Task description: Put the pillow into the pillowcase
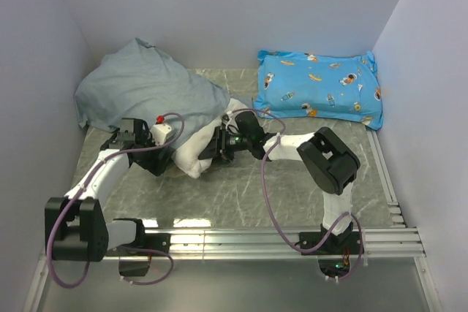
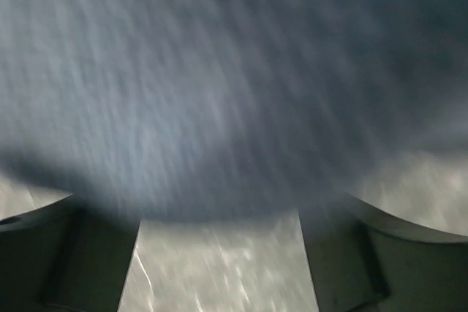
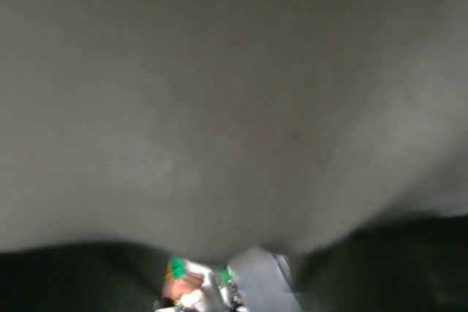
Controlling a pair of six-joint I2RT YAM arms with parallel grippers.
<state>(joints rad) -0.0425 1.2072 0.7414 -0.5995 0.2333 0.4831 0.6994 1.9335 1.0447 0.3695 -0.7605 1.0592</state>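
At the far left, the pillowcase (image 1: 146,89) covers most of the pillow (image 1: 191,158), whose near-right end pokes out. The left gripper (image 2: 219,217) stands wide at the hem; the right gripper (image 3: 241,253) (grip unreadable) meets the pillow. Best: pin the hem, push deep.

1 pillow (image 1: 191,157) (prob), 1 pillowcase (image 1: 146,89), 1 cushion (image 1: 318,89)
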